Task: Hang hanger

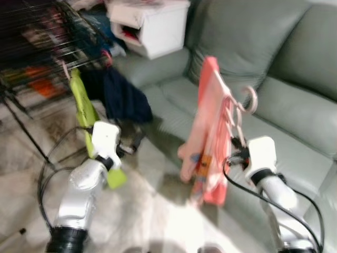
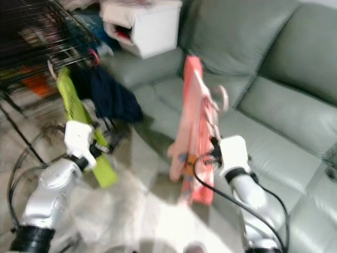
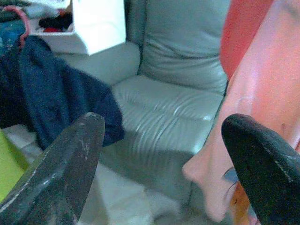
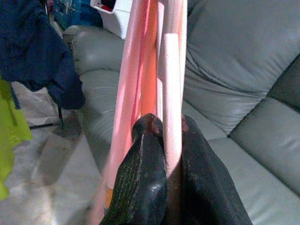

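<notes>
A pink hanger [image 1: 238, 108] with a salmon-pink garment [image 1: 206, 132] on it is held up in front of the grey sofa [image 1: 295, 105]. My right gripper [image 4: 165, 140] is shut on the hanger's pink bar [image 4: 171, 93], with the garment hanging to its left. My left gripper [image 3: 164, 154] is open, its two black fingers [image 3: 70, 159] wide apart with nothing between them, and the pink garment [image 3: 262, 84] sits close by it. The left arm [image 1: 97, 158] is raised in front of a lime-green garment [image 1: 87, 113].
A black wire drying rack [image 1: 37, 42] stands at the left with a dark blue garment [image 1: 121, 95] and the green one hanging from it. A white box [image 1: 152, 26] sits on the sofa's arm. Pale floor [image 1: 147, 211] lies below.
</notes>
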Available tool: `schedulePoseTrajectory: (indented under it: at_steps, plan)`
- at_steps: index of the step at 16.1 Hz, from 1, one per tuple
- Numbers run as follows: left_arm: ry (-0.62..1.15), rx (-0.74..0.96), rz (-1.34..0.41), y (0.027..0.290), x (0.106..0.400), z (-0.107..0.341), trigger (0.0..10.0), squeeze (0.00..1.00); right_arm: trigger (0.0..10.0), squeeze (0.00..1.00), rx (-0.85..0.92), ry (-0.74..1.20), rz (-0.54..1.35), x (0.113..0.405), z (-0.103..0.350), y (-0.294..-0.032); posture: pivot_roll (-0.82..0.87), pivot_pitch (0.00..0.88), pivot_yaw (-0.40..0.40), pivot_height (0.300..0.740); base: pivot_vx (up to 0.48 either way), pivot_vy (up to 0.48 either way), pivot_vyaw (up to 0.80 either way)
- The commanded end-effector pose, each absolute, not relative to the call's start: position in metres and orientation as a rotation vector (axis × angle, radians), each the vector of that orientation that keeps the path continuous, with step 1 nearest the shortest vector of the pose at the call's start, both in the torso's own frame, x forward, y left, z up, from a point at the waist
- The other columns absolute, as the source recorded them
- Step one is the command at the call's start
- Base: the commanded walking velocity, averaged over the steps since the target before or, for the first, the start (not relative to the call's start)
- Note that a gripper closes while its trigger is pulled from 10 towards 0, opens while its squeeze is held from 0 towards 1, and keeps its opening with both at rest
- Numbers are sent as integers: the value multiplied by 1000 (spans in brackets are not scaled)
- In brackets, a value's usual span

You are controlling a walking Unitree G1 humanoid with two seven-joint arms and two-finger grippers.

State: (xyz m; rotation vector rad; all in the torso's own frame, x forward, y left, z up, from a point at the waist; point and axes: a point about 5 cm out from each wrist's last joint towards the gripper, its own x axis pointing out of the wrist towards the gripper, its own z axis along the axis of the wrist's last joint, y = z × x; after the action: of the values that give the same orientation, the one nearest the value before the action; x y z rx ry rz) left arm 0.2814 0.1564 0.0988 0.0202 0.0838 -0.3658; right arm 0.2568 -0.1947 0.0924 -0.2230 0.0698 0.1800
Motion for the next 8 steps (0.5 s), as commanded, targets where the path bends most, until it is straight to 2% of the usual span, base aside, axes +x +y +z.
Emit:
schedulePoseTrajectory:
  at_steps: [1, 5, 8]
  plan:
    - [68, 36, -366, 156, 283, 101, 10000, 0, 10000, 0, -232, 28, 175, 261, 99, -195, -32, 0, 79, 740, 0, 480, 0]
    - [53, 56, -346, 157, 284, 102, 10000, 0, 10000, 0, -226, 17, 181, 265, 98, -189, -25, 0, 84, 740, 0, 412, 0]
    - [38, 67, -349, 157, 287, 104, 10000, 0, 10000, 0, -229, 7, 176, 268, 99, -189, -24, 0, 85, 740, 0, 0, 0]
